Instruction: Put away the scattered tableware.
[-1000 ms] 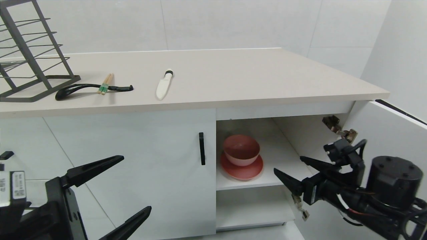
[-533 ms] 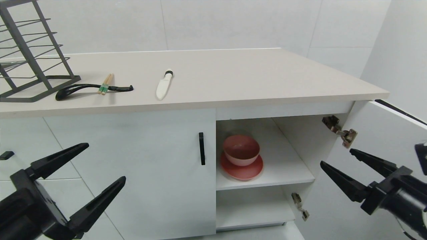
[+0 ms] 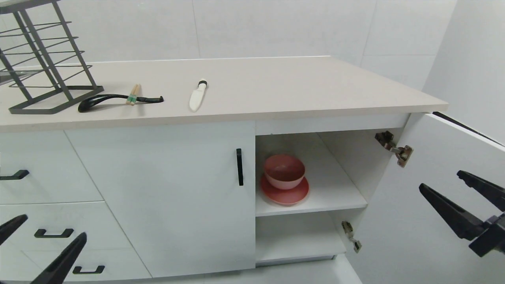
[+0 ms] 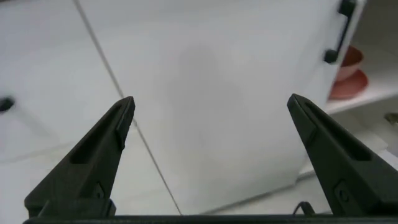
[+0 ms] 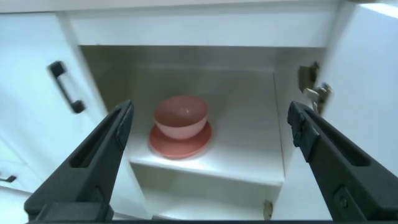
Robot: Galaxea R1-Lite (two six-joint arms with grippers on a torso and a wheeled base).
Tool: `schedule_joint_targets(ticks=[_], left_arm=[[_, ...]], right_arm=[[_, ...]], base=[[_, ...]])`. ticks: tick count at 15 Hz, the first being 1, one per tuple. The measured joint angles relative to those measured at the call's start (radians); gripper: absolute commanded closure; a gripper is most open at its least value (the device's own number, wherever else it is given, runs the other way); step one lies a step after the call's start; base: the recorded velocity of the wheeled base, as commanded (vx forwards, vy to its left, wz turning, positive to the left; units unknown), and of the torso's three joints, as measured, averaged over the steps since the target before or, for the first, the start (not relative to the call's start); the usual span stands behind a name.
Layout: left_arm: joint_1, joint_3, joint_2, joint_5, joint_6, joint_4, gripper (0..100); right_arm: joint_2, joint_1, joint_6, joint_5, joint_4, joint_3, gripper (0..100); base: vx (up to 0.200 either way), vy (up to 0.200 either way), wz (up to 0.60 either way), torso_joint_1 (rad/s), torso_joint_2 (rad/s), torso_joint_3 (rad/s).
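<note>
the white knife (image 3: 197, 97) lies on the countertop (image 3: 296, 86) well above the left gripper (image 3: 51, 228), long axis front to back, blade toward the counter's edge; the black ladle (image 3: 118, 99) lies crosswise, bowl end leftward, with chopsticks (image 3: 133, 95) across its handle. both grippers hang low, fingers spread wide and empty, pointing at the cabinet (image 3: 165, 189). the pink bowl (image 3: 284, 171) sits on a red plate (image 3: 285, 194) on the shelf (image 3: 335, 193) left of the right gripper (image 3: 441, 180).

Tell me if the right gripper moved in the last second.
Yes. The right gripper pulled back, from left of the upper hinge to its right.
</note>
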Motion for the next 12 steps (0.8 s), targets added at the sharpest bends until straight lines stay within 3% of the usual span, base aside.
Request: schedule_joint_targets(ticks=[3, 5, 9, 12], left_arm=[[0.025, -0.001, -0.276, 0.002, -0.021, 0.347, 0], [0.071, 0.000, -0.421, -0.008, -0.031, 0.526, 0], [0.121, 0.003, -0.523, -0.018, -0.044, 0.540, 0], [0.195, 0.004, -0.553, -0.060, -0.100, 0.542, 0]], right_arm=[[-0.040, -0.017, -0.004, 0.000, 0.007, 0.000, 0], [-0.062, -0.030, -0.013, 0.000, 0.014, 0.000, 0], [-0.186, -0.069, -0.013, 0.008, 0.159, 0.000, 0], [-0.345, -0.113, -0.011, 0.039, 0.365, 0.000, 0]], base=[[-0.200, 0.000, 0.00, -0.002, 0.01, 0.009], [0.000, 0.000, 0.00, 0.000, 0.00, 0.000], [0.000, 0.000, 0.00, 0.000, 0.00, 0.000], [0.000, 0.000, 0.00, 0.000, 0.00, 0.000]])
